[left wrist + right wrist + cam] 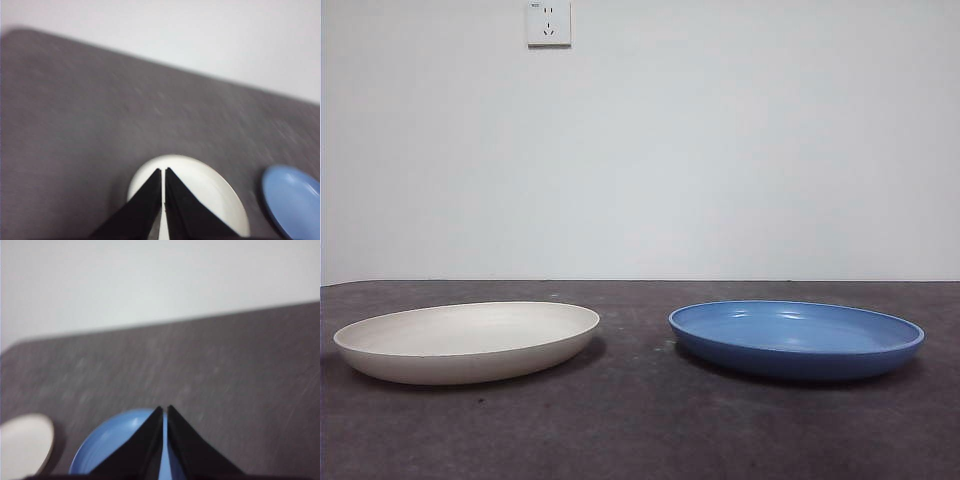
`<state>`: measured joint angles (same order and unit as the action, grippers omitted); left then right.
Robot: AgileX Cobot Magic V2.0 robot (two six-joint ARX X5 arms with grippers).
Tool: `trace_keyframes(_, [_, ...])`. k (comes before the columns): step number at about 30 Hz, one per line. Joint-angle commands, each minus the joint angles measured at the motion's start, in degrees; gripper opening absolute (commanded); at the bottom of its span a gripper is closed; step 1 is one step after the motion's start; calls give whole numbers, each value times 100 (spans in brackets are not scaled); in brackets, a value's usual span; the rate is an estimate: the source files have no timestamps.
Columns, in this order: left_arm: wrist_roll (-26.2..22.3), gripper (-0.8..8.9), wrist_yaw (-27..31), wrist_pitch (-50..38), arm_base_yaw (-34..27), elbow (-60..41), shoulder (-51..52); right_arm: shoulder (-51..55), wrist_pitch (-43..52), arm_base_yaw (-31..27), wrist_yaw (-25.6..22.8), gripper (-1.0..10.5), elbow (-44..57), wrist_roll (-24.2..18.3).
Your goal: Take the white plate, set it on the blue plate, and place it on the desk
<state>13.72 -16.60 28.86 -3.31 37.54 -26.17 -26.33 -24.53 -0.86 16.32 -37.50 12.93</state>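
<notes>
White plate [468, 342]: on desk [640, 430], beside blue plate [796, 338], apart.
Left gripper [163, 172]: closed, empty, above white plate.
Right gripper [165, 410]: closed, empty, above blue plate.

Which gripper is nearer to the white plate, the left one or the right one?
Left. The left gripper hangs above the white plate, jaws shut. The right gripper hangs above the blue plate, beside the white one.

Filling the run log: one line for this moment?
white plate on desk | blue plate beside, apart | left gripper shut, right gripper shut, both above
</notes>
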Motion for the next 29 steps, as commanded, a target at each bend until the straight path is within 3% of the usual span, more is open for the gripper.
trace_keyframes(1, [-474,10,-562,310,-2,437,-476,-461,-566,-2,361,8,-566,-522])
trace_keyframes(4, [-748,10,-1051,785,46,802,-929,-944,-1316,-2,778,8,-1110,-826])
trace_keyframes(9, [-1189,10,-1394,1598,295,1246,-1449,-1513,-2387,42,1185,8,-1696,-1349])
trace_keyframes(14, [-1606,10,-1412,2365,662,1451,-1652,-1764,-2964,275,1220,8,-1856,-1537])
trace_keyframes(23, [-1626,16,-1410,2564,863,1451,-1650,-1812,-3405,601,1220,8,-1856,-1659])
trace_keyframes(26, [-1620,106,-1408,2562,863,1451,-1650,-1814,-3412,603,1220,28,-1856,-1615])
trace_keyframes(29, [-1604,302,-1408,2557,863,1451,-1650,-1814,-3412,603,1217,207,-1856,-1587])
